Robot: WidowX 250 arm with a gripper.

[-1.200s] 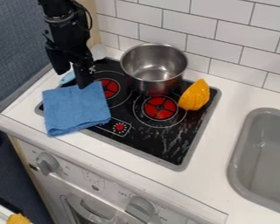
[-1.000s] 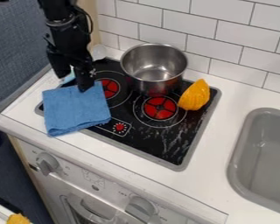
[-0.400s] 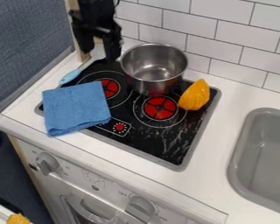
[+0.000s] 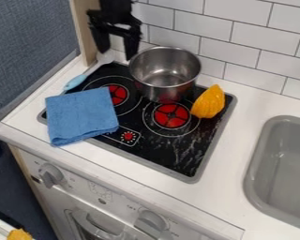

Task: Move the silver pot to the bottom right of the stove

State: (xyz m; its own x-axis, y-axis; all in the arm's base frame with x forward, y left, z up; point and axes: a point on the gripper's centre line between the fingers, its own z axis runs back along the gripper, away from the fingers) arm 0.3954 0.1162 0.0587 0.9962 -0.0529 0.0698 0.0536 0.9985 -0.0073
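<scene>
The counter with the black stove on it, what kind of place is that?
Probably a toy kitchen set up for a robot: there's a black glass stovetop with red burners, a grey rectangular sink, and a black robot gripper beside the silver metal pot.

Toy kitchen with stove (image 4: pixel 199 172), sink (image 4: pixel 256 187).

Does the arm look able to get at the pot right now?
Probably yes: the jaws hang open near the upper-left rim of the pot, and its top is uncovered. The yellow object sits lower right and the blue cloth lower left, so neither seems in the way.
</scene>
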